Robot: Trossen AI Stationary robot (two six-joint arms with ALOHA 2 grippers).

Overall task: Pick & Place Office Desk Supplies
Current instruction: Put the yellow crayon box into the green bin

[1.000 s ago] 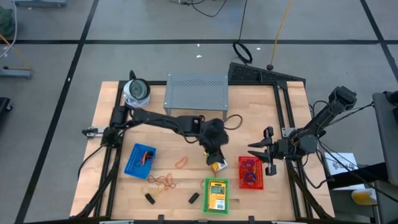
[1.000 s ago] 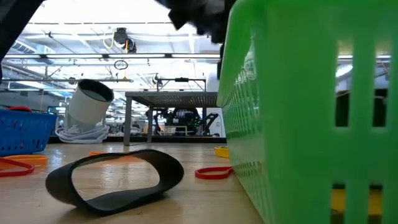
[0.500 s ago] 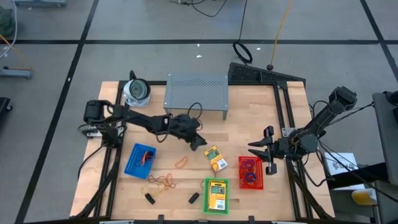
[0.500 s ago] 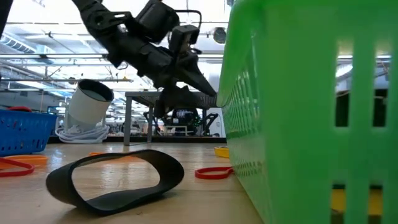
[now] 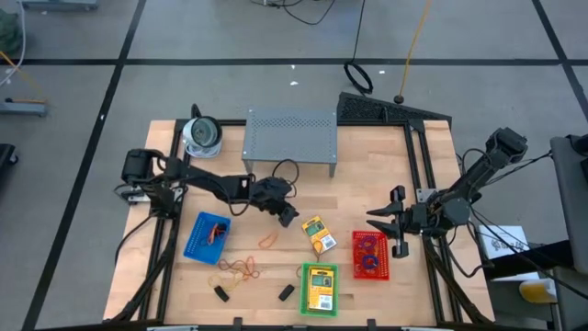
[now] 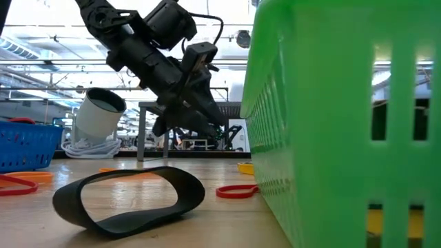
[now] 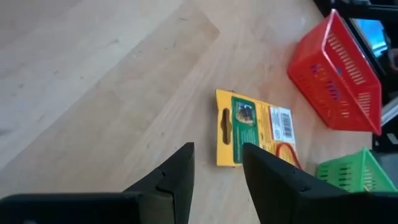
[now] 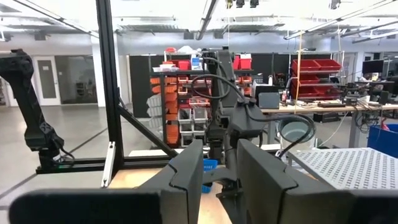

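- Left gripper point(image 5: 290, 217): hangs over mid-table, just beside the loose flat yellow-orange cardboard crayon box point(image 5: 318, 234); fingers point(image 7: 180, 174) a narrow gap apart, nothing between them.
- Right gripper point(image 5: 386, 223): waits at the right table edge, just beside the red plastic mesh basket point(image 5: 371, 255); fingers a narrow gap apart, empty.
- Handling, loose crayon box: likely light, stiff card, glossy and lying flat. Judged best grip is across the short width at the long edges; the hang-tab end point(image 7: 224, 124) looks flimsy.
- Rubber-band loops point(image 5: 241, 268): soft, thin and floppy, so pinch one strand low against the wood.
- Black band loop by the green basket: wide and flexible, so a squeeze across the body should do.
- Crayon boxes: two. One loose, one inside the green plastic basket point(image 5: 319, 287).
- Black items: two on the front of the table, one a band loop.
- Baskets: three, counting the blue plastic basket point(image 5: 208, 236) with something orange in it.
- Loose bands: a tangle, count unclear, plus one orange loop point(image 5: 267, 241) and the black one apart.
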